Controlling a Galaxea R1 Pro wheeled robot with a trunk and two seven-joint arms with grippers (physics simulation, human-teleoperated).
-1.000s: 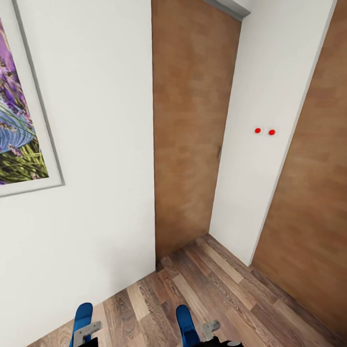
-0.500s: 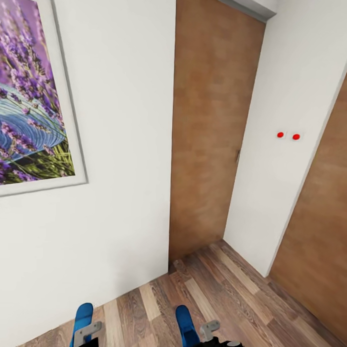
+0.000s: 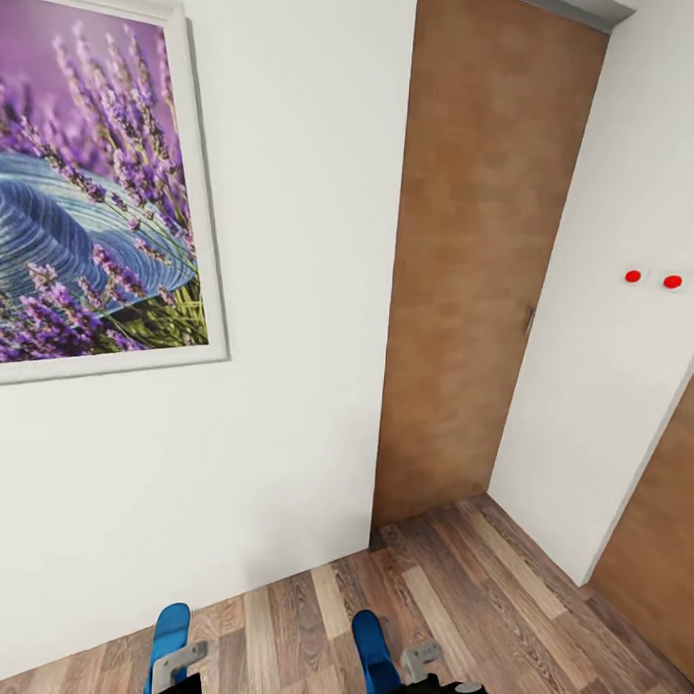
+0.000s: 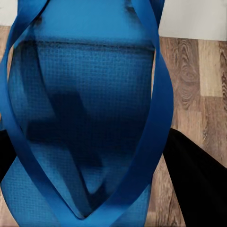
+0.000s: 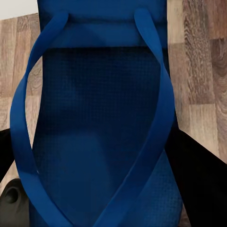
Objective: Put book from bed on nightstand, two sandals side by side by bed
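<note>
While the robot faces a corner of white wall, each arm carries a blue sandal: the left sandal [image 3: 167, 633] pokes up at about seven o'clock in the head view, the right sandal [image 3: 373, 652] at about six o'clock. Close up, the left sandal's textured sole and crossing straps [image 4: 85, 118] loom before the left wrist camera, and the right sandal [image 5: 101, 142] likewise before the right one. Grey metal of the left gripper [image 3: 179, 661] and right gripper [image 3: 421, 658] sits against each sandal, so each seems clamped on its shoe, though the fingers themselves are hidden. Wood-plank floor [image 3: 458, 601] lies beneath. A framed lavender picture [image 3: 87, 188] hangs at ten o'clock, a brown door [image 3: 480, 262] stands at one o'clock, and two red dots [image 3: 652, 279] mark the wall at three o'clock.
</note>
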